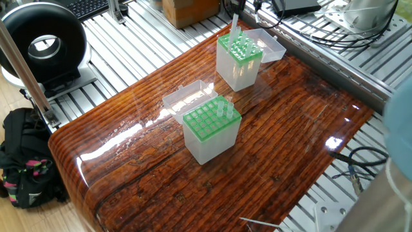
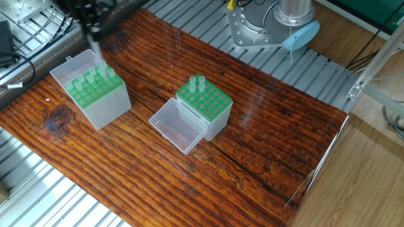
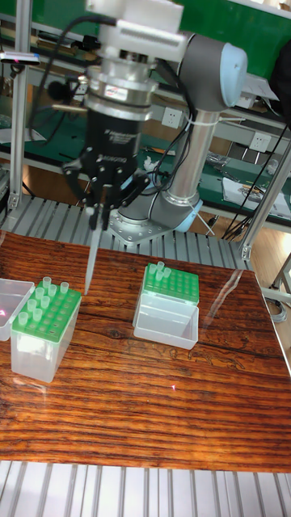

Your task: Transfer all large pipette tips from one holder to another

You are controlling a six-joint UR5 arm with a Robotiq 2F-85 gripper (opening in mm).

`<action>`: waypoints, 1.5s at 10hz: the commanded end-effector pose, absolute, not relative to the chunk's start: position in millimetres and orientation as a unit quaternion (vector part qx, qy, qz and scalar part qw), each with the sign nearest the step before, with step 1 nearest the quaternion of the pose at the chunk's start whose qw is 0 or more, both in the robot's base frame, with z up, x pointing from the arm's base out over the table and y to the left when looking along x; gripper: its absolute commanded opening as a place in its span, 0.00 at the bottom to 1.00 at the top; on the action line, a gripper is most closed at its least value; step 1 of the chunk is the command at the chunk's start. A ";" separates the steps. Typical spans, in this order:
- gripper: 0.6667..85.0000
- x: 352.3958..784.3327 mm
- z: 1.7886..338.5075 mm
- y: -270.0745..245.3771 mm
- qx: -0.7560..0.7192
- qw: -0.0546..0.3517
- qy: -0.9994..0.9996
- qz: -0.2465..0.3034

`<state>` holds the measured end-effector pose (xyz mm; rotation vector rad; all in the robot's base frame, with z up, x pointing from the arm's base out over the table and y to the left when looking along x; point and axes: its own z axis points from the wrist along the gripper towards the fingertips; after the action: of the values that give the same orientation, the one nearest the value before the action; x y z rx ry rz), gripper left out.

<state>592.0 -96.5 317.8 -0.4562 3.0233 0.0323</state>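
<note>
I am pinching one pipette tip between my gripper fingers, closed on its upper end, its long axis hanging nearly straight down. Its point is hovering just above the fuller holder at the table's edge. The other holder, carrying only a few tips at one corner, is standing well apart across the table, and I judge that I am carrying the tip away from it.

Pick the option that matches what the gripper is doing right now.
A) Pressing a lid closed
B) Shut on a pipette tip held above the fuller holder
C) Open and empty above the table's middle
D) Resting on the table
B: in the tall fixed view the gripper pinches a pipette tip that hangs point down over the fuller holder.
</note>
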 end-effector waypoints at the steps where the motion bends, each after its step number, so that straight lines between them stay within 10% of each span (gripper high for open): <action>1: 0.01 602.1 288.1 -103.6 -0.160 0.057 0.985 0.033; 15: 0.02 559.0 275.5 -134.2 -0.174 0.034 0.984 0.023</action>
<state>567.8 -138.0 275.7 -0.5292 3.0113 0.0227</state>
